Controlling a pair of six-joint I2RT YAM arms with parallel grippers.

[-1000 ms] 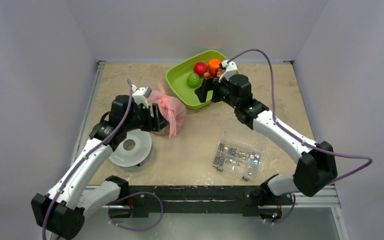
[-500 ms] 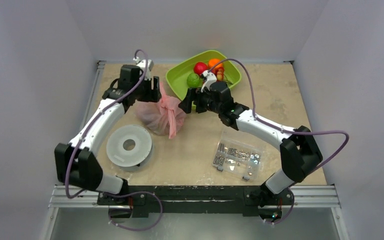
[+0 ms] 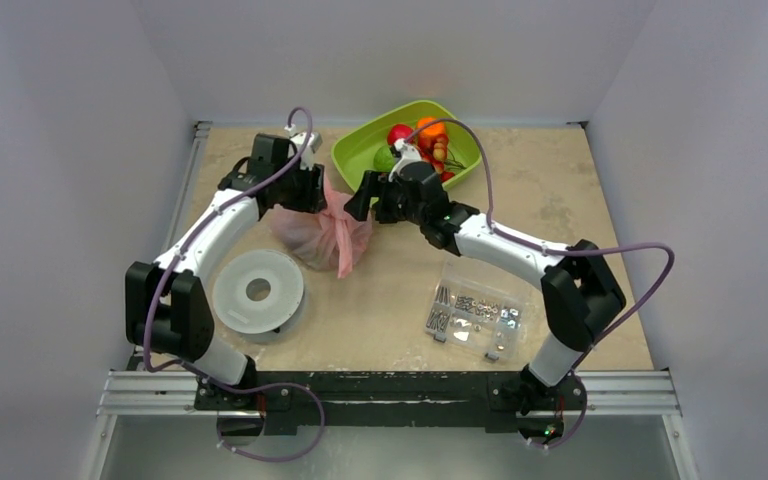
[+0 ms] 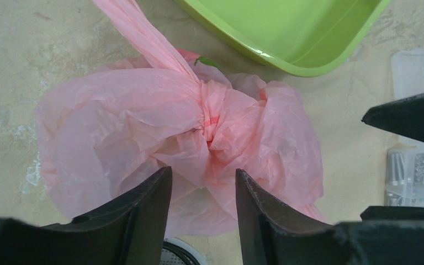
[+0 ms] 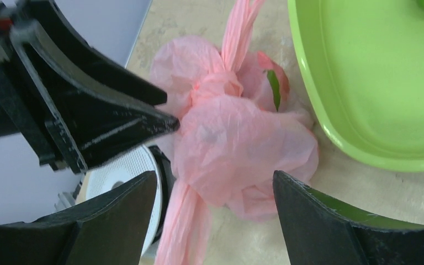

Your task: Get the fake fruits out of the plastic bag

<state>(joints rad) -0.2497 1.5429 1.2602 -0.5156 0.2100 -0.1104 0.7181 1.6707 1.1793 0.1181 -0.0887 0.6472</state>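
The pink plastic bag (image 3: 322, 232) lies knotted shut on the table, left of the green tray (image 3: 460, 150). A green bit of something inside (image 4: 207, 61) shows through a gap near the knot (image 4: 210, 118); it also shows in the right wrist view (image 5: 274, 88). A red fruit (image 3: 398, 133), an orange fruit (image 3: 430, 127) and a partly hidden green fruit (image 3: 385, 157) lie in the tray. My left gripper (image 3: 310, 190) hangs open over the bag's far side (image 4: 203, 172). My right gripper (image 3: 358, 200) is wide open just right of the bag (image 5: 214, 176). Neither touches the bag (image 5: 237, 138).
A white spool (image 3: 258, 291) lies near left of the bag and touches its edge (image 5: 121, 176). A clear box of small parts (image 3: 475, 310) sits near right. The green tray's rim (image 5: 331, 138) lies close beside the bag. My two grippers are close together over the bag.
My left arm has swung from the bag's left side to its far side. My right gripper has moved from the tray leftward to the bag. The bag still lies where it was on the table.
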